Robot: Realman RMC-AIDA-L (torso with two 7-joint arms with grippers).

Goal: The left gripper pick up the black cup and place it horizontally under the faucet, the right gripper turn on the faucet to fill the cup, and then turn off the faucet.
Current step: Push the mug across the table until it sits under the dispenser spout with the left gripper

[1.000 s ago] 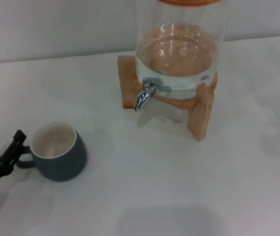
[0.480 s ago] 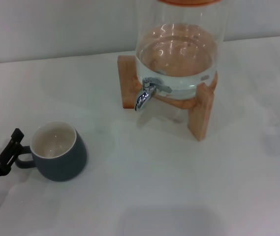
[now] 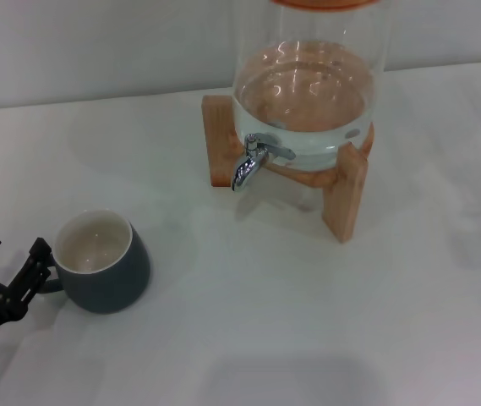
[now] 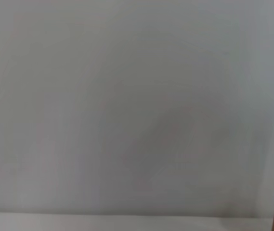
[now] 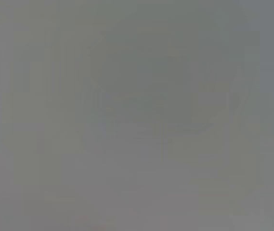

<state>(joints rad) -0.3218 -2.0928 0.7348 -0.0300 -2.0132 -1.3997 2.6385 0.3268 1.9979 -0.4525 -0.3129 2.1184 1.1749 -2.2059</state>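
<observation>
The black cup (image 3: 102, 262) stands upright on the white desk (image 3: 248, 321), mouth up and cream inside showing, well apart from the faucet (image 3: 251, 161) and off to its left and nearer the robot; it has not been lifted, so the pick-up is the step in hand. The faucet projects from the glass dispenser (image 3: 308, 85), which sits on a wooden stand (image 3: 341, 194) that raises the spout and leaves room beneath it for a cup; the spot under the spout is bare.

The left gripper (image 3: 10, 264) sits low at the left edge of the head view, just beside the cup on its handle side; its two black fingers (image 3: 35, 258) stand apart, pointing up and away from the robot. The nearer finger appears to touch or overlap the cup's small loop handle, though the handle is mostly hidden behind it, so contact is uncertain; the cup body lies outside the gap between the fingers, to their right. That approach suggests a grasp at the handle or the rim beside it.

The right gripper is not in view.
</observation>
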